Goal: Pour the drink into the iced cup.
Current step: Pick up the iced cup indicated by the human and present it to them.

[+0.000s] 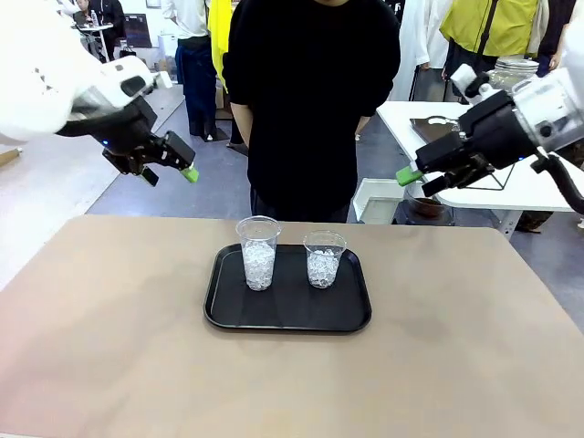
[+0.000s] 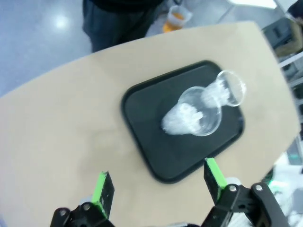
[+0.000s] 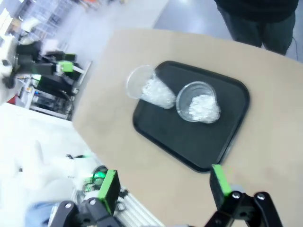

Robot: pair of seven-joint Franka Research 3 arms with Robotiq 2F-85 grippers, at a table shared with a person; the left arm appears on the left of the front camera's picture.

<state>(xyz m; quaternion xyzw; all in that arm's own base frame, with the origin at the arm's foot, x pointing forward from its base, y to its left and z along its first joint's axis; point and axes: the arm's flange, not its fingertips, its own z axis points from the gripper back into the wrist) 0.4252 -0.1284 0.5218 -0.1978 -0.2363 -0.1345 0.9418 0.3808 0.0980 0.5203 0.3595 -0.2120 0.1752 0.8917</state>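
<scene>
- left gripper [image 1: 170,174], right gripper [image 1: 421,182]: raised to either side above the table [image 1: 109,347], jaws spread wide, nothing between them.
- taller iced cup [image 1: 258,253], shorter iced cup [image 1: 324,258]: upright, just beside each other on the black tray [image 1: 228,310], mid-table, before the person [image 1: 310,91].
- handling, as judged: thin clear plastic, light, crushable, steadied by ice; best taken gently around the mid-wall, below the rim.

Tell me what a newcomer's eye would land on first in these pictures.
First, the black tray in the middle of the tan table, carrying two clear cups of ice: the taller cup to the robot's left of the shorter cup. Next, the left hand and right hand, both open, raised above the table's two sides. A person in black stands at the far edge.
</scene>
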